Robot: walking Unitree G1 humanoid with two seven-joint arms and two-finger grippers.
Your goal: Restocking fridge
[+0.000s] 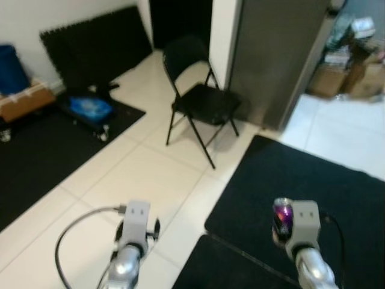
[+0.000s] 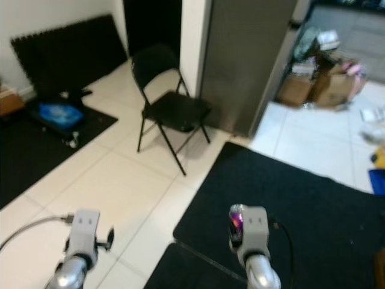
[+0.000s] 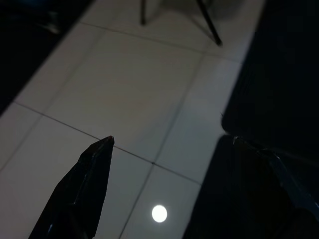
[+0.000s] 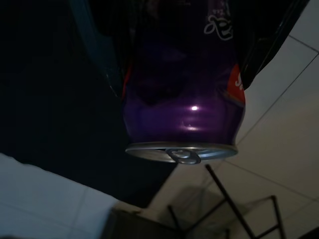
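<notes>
The right gripper (image 4: 182, 64) clamps a purple can (image 4: 183, 99), its label mostly hidden. The left gripper (image 3: 189, 174) hangs apart over floor tiles (image 3: 124, 89). A blurred chair (image 1: 198, 99) stands at 12 o'clock.

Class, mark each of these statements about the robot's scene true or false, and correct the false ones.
1. The right gripper holds a purple can. True.
2. The left gripper holds a bottle. False: its fingers are open with nothing between them.
3. A black folding chair stands on the white tiles. True.
4. The chair's seat has a box on it. False: the seat is bare.
5. Cardboard boxes lie on the floor beyond the grey fridge. True.
6. The fridge door stands open. False: its grey face is shut.
</notes>
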